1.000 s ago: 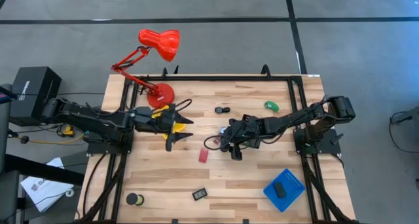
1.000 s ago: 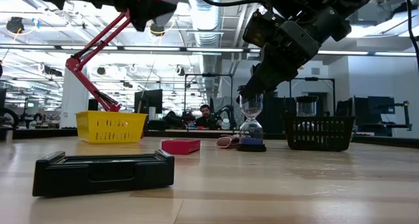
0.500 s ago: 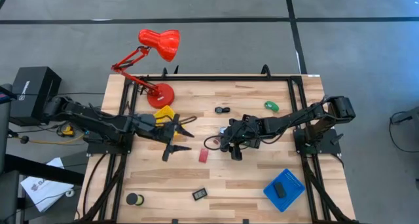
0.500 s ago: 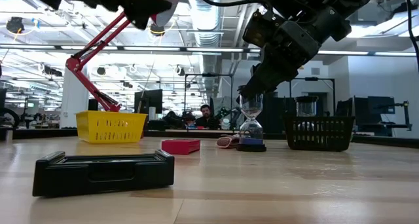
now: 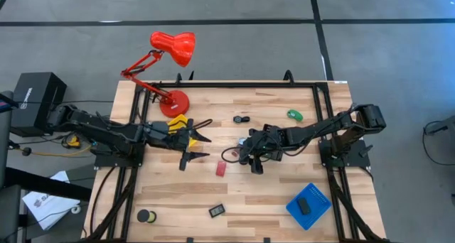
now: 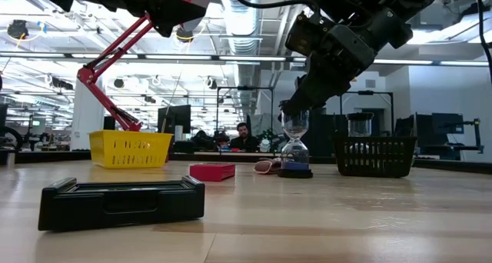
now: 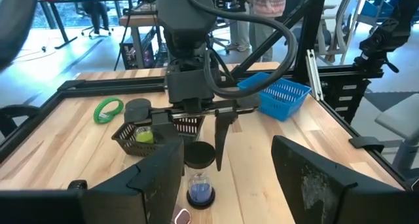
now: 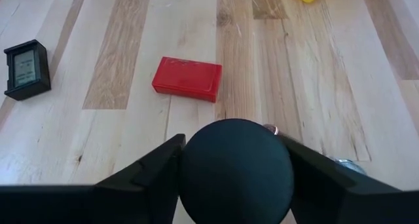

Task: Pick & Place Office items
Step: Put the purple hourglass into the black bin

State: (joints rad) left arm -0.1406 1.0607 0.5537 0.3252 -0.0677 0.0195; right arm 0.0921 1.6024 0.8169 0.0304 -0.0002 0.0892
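An hourglass with blue sand stands upright on its base near the table's middle. My right gripper comes down over it, its fingers at the black top cap. Other office items lie loose on the wood: a red block, a small black block, a black disc, a green piece. My left gripper hovers open just right of the yellow tray, nothing between its fingers. My right gripper has the hourglass's round black top cap between its two fingers, one on each side. The fingers slant down at it from the table's right side. The hourglass stays upright with its base on the table.
A red desk lamp stands at the far left. A blue tray with a black block sits near right. A black basket holding something green stands beside the hourglass. Bare wood lies along the near middle.
My left gripper has shifted slightly toward the table's near edge and rolled a little about its own line, staying open. The hourglass has kept its place.
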